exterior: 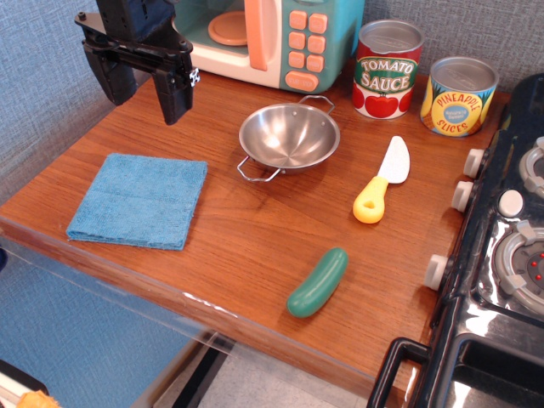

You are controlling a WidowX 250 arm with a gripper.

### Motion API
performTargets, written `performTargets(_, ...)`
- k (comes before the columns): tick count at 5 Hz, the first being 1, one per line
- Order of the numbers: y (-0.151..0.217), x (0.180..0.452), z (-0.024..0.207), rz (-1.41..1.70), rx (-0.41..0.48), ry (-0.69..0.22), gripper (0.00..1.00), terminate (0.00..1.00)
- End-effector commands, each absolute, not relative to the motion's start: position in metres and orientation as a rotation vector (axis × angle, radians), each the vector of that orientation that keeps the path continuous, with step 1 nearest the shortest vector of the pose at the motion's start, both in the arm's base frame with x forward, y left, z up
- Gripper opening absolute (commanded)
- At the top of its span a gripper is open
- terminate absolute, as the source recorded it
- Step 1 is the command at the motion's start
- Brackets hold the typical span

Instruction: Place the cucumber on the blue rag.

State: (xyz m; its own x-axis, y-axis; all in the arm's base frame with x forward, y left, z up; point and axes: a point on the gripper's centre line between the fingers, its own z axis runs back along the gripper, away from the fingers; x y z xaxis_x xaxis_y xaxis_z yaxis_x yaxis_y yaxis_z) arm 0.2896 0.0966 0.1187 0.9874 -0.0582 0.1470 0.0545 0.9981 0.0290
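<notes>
The green cucumber (pixel 318 282) lies on the wooden tabletop near the front edge, right of centre, angled up to the right. The blue rag (pixel 139 200) lies flat at the front left. My gripper (pixel 142 92) hangs in the air at the back left, above and behind the rag, far from the cucumber. Its two black fingers (pixel 174 95) point down with a gap between them and nothing held.
A steel bowl (pixel 289 138) sits mid-table. A yellow-handled white toy knife (pixel 382 181) lies to its right. A toy microwave (pixel 272 38), a tomato sauce can (pixel 387 70) and a pineapple can (pixel 458 96) stand at the back. A toy stove (pixel 501 246) borders the right side.
</notes>
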Motion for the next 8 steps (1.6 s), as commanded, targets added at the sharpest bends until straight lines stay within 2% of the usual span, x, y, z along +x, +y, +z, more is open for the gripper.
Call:
performTargets(1, 0.097, 0.290, 0.119, -0.057, 0.025, -0.148, 1.00, 0.00)
performTargets(3, 0.048, 0.282, 0.113, -0.201, 0.008, -0.184, 1.00, 0.00)
performTargets(4, 0.004, 0.270, 0.105, -0.256, 0.040, -0.211, 1.00, 0.00)
performTargets(5, -0.042, 0.251, 0.087, -0.354, 0.039, -0.171, 1.00, 0.00)
performTargets(6, -0.060, 0.242, 0.066, -0.337, 0.053, -0.156, 1.00, 0.00)
performTargets(8, -0.062, 0.247, 0.029, -0.287, 0.077, -0.102, 1.00, 0.00)
